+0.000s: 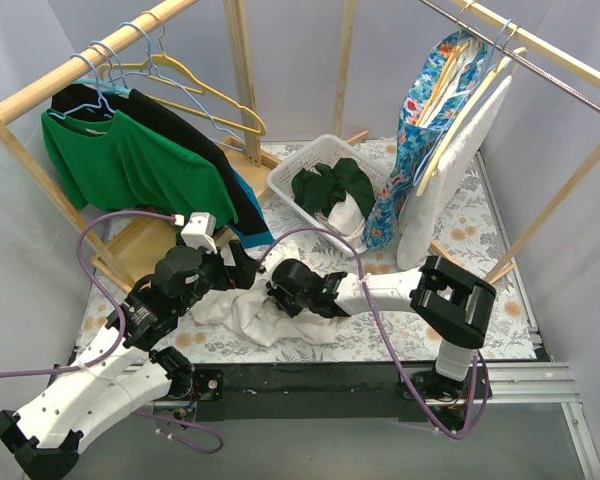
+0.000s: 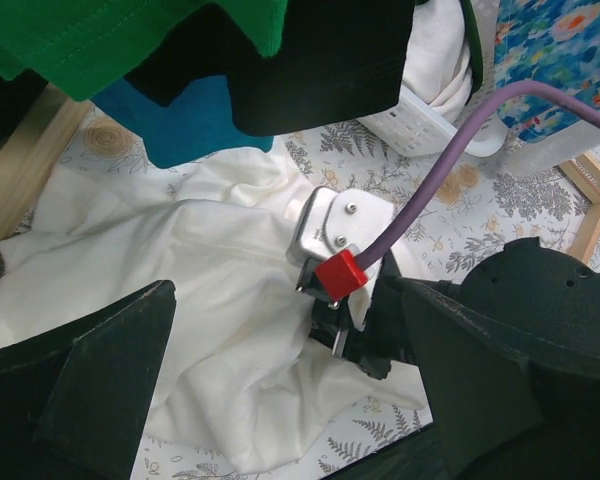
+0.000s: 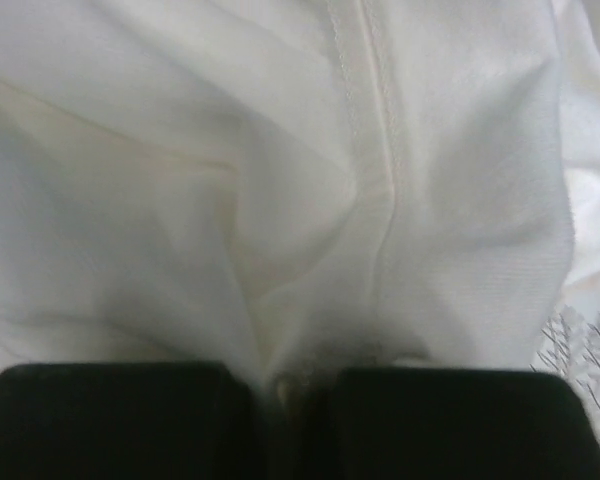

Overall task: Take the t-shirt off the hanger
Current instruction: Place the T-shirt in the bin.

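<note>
Black garment [image 2: 320,70] above white t-shirt [image 2: 180,270]

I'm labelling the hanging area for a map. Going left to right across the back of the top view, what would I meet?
Green t-shirt on its hanger → white basket of clothes → floral garment on the right rail. The black garment and the white hanging cloth overlap their neighbours, so they are left out.

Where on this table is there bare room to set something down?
Bare tablecloth lies at the right, between the hanging white garment and the table edge; a thinner strip runs along the near edge below the right arm. Centre-left is crowded: white t-shirt, left gripper, right gripper, basket behind.
</note>
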`<move>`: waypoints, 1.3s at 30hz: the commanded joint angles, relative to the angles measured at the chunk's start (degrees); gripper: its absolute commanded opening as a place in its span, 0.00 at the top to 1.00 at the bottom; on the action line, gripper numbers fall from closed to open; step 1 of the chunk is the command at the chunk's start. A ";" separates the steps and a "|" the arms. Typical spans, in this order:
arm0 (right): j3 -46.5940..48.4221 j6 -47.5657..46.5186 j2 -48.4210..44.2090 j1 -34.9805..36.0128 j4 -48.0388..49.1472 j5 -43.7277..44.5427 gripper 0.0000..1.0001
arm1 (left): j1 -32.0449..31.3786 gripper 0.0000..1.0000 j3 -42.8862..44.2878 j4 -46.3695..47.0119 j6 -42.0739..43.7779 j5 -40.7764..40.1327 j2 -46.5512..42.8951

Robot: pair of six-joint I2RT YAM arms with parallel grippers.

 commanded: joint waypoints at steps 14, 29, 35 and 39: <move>9.70 -4.22 -28.31 -7.91 -23.59 28.55 0.99 | -0.18 0.02 2.24 -0.33 0.70 -0.63 -1.22; 39.31 -14.17 -12.25 -20.83 -11.90 29.88 0.99 | -0.18 0.02 3.46 -0.95 0.08 -0.54 0.27; 48.28 -14.35 -3.63 -24.79 -9.97 29.87 0.99 | -0.18 0.02 3.82 -1.12 -0.09 -1.16 0.89; 48.56 -12.07 1.20 -26.89 -9.00 30.32 0.99 | -0.18 0.02 3.38 -0.77 -0.27 -0.98 1.68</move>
